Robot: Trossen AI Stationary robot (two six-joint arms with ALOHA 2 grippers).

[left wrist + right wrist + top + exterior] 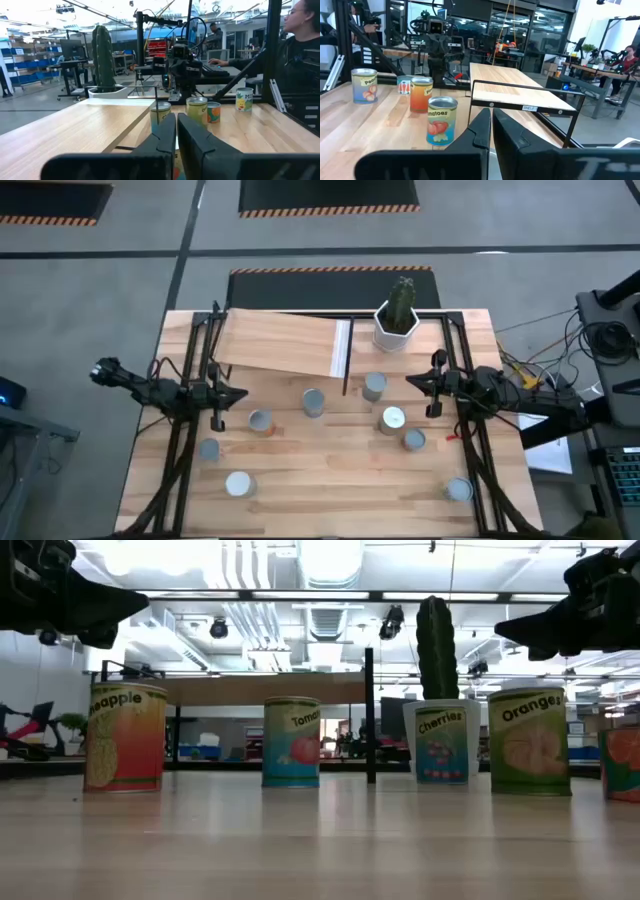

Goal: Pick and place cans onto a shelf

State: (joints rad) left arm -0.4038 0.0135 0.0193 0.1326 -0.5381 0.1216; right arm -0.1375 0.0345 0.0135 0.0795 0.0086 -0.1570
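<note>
Several cans with silver tops stand upright on the plank table, among them one at mid-table (313,402), one near the post (375,386) and one at the near right (459,490). The low view shows their labels: Pineapple (125,737), Tomato (291,741), Cherries (441,743), Oranges (529,741). The shelf (285,345) is a pale panel with a white edge strip. It sits raised on a black frame (520,102) at the far side. My left gripper (243,393) (176,117) hovers shut at the table's left. My right gripper (408,380) (490,114) hovers shut at the right. Both point level toward the middle.
A white hexagonal pot with a cactus (397,320) stands at the far right, beside the shelf. A thin black post (369,715) rises at the shelf's right end. Black arm frames run along both table sides. A person (300,35) sits beyond the right edge.
</note>
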